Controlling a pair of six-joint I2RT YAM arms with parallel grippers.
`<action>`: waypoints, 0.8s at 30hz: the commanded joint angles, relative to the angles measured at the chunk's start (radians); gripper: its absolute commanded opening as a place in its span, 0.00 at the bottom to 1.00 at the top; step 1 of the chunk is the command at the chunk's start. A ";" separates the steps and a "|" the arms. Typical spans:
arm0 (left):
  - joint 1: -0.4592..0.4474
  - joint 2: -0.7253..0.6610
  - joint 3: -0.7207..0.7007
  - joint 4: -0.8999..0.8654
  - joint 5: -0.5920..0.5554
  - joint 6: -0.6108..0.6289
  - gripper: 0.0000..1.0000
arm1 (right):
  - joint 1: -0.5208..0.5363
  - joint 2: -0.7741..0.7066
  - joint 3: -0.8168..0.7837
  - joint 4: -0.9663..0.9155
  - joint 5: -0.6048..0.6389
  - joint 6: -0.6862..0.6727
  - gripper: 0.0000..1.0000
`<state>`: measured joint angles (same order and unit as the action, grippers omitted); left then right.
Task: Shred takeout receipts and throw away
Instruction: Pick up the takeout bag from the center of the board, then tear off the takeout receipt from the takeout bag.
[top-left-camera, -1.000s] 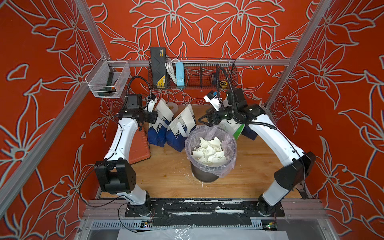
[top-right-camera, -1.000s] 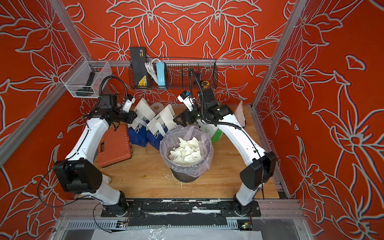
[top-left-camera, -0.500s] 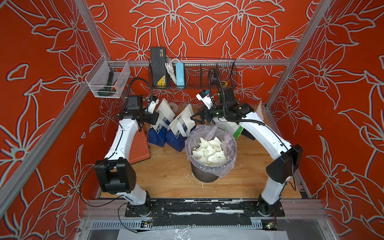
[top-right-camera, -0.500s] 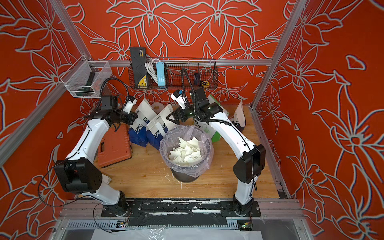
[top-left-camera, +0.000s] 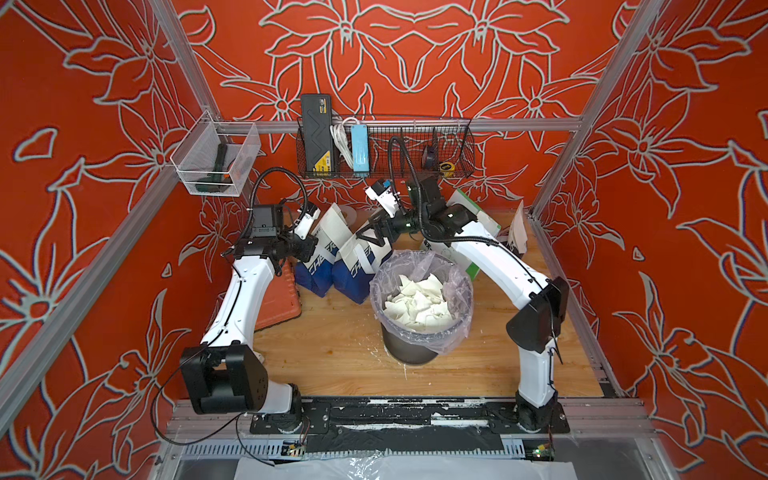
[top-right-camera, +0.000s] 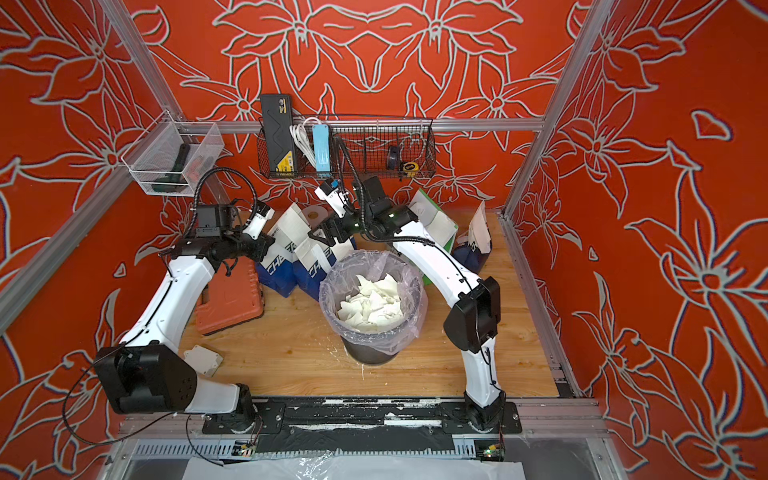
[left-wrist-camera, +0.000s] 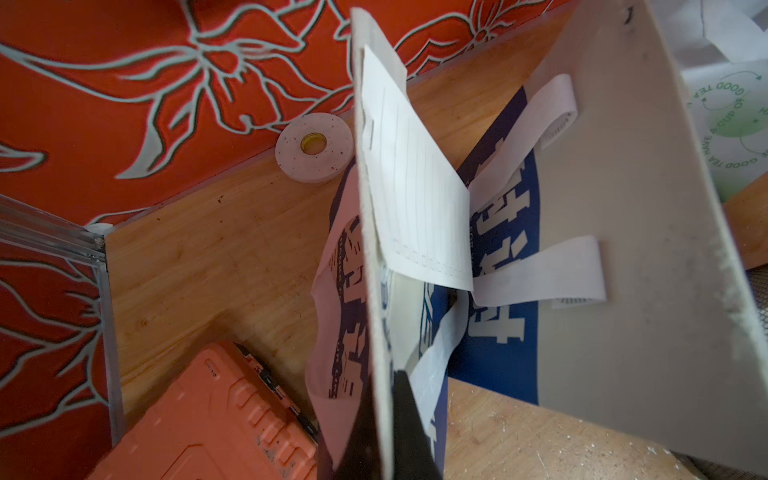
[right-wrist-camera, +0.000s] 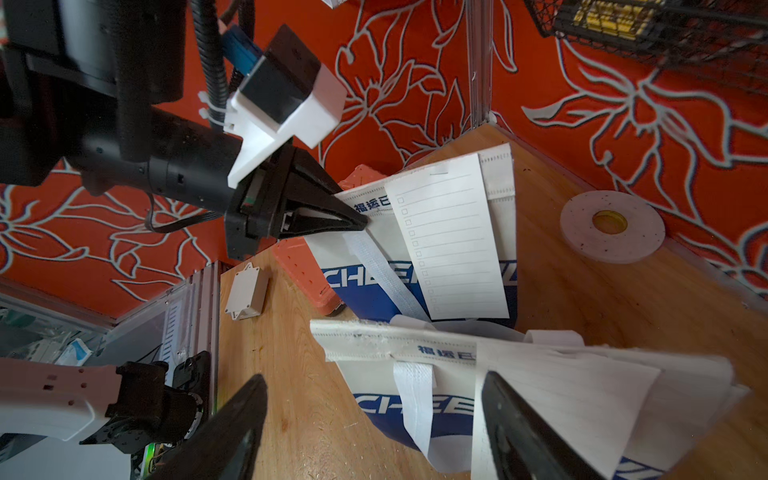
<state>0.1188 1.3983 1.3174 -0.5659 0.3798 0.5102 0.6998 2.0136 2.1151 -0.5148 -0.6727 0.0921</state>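
Now left fingers (right-wrist-camera: 316, 203) clamp the rim of a white-and-blue paper bag (right-wrist-camera: 357, 303) beside its lined white receipt slip (right-wrist-camera: 453, 245); right fingers (right-wrist-camera: 515, 424) stand wide open.

The whole worktop (top-left-camera: 332, 365) is seen from high above its near edge in both top views; the blue-and-white bags (right-wrist-camera: 361, 291) at its far side are framed close up by both wrist cameras.
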 joint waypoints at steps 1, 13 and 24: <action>0.004 -0.051 -0.031 0.066 0.027 0.046 0.00 | 0.023 0.048 0.065 0.012 0.024 -0.022 0.80; 0.004 -0.080 -0.093 0.141 0.082 0.080 0.00 | 0.049 0.214 0.222 0.070 0.063 -0.052 0.71; 0.004 -0.103 -0.142 0.186 0.105 0.101 0.00 | 0.055 0.359 0.399 0.031 0.109 -0.077 0.70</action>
<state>0.1192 1.3266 1.1831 -0.4244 0.4438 0.5816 0.7475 2.3421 2.4813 -0.4786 -0.5797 0.0330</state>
